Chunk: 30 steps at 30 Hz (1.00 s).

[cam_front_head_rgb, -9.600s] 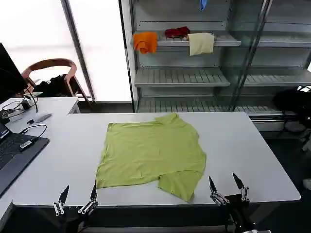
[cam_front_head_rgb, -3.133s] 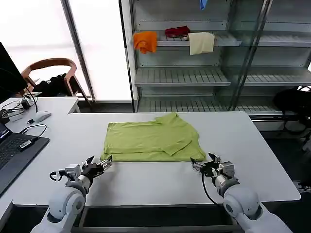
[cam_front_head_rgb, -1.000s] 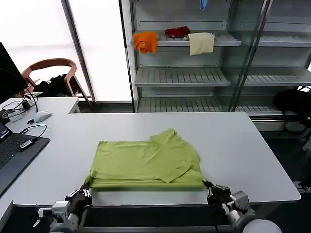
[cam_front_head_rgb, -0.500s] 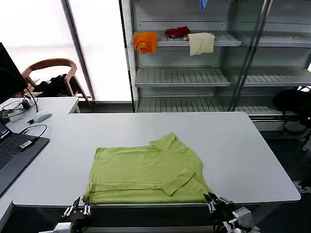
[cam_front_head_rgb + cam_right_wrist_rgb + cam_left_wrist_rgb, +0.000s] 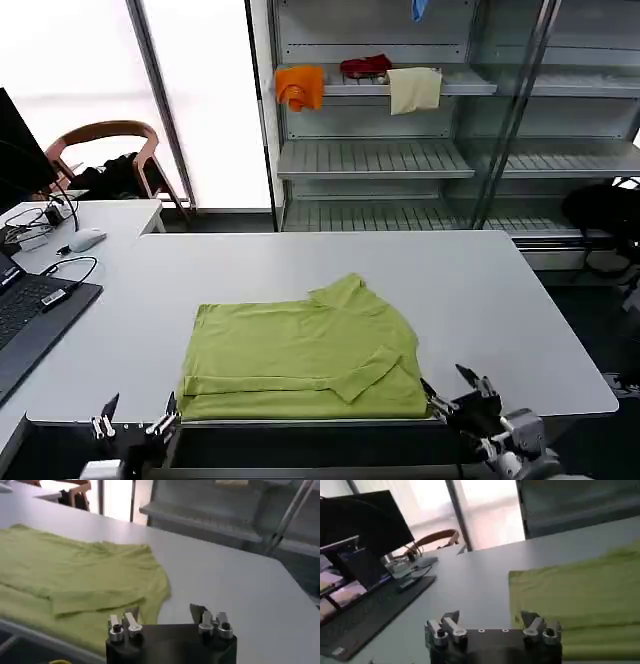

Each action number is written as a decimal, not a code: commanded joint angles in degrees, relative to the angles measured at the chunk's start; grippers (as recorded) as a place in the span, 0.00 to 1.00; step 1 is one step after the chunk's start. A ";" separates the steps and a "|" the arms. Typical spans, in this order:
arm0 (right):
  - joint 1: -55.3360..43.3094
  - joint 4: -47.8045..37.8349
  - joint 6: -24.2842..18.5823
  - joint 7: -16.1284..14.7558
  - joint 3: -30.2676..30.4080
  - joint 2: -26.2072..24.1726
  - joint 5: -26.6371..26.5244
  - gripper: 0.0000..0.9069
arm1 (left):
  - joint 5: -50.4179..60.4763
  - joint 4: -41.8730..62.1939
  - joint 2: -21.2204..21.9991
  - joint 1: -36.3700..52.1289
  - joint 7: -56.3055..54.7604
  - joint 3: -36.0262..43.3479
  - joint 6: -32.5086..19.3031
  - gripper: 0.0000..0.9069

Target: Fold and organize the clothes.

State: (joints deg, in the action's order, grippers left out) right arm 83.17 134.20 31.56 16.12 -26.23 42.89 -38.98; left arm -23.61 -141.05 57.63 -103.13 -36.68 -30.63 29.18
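Lying place of T-shirt: the lime green T-shirt (image 5: pixel 305 360) lies folded at the near edge of the white worktop (image 5: pixel 500 300), one sleeve turned over on top.
Hidden: the printed side of the T-shirt cannot be seen; both arms are cut off below the worktop edge.
Left gripper: the left gripper (image 5: pixel 135 420) sits low, just outside the T-shirt's near left corner, fingers spread apart, holding nothing.
Right gripper: the right gripper (image 5: pixel 460 395) sits just beside the T-shirt's near right corner, fingers apart, empty.
Left wrist view: a laptop (image 5: pixel 365 595) left of the T-shirt and a chair (image 5: pixel 437 537) beyond the table.
Right wrist view: the folded sleeve from close.
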 commanded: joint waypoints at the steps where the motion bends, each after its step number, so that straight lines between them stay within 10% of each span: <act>1: -29.97 -17.50 -5.11 -11.26 12.74 3.20 -0.59 1.00 | -12.11 6.94 -2.87 17.90 15.96 -5.16 -2.18 1.00; 14: -62.36 -54.24 -7.72 -22.86 38.01 16.50 -1.16 1.00 | -15.00 30.58 -1.70 37.95 28.40 2.19 -1.92 1.00; 30: -65.24 -67.20 1.63 -23.95 39.69 24.35 5.25 1.00 | -12.91 45.03 -0.02 49.49 28.39 9.94 3.92 1.00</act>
State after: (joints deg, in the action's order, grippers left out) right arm 23.61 75.84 30.24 -5.91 9.92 63.21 -35.83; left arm -36.20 -105.64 57.64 -61.59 -10.63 -23.90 31.52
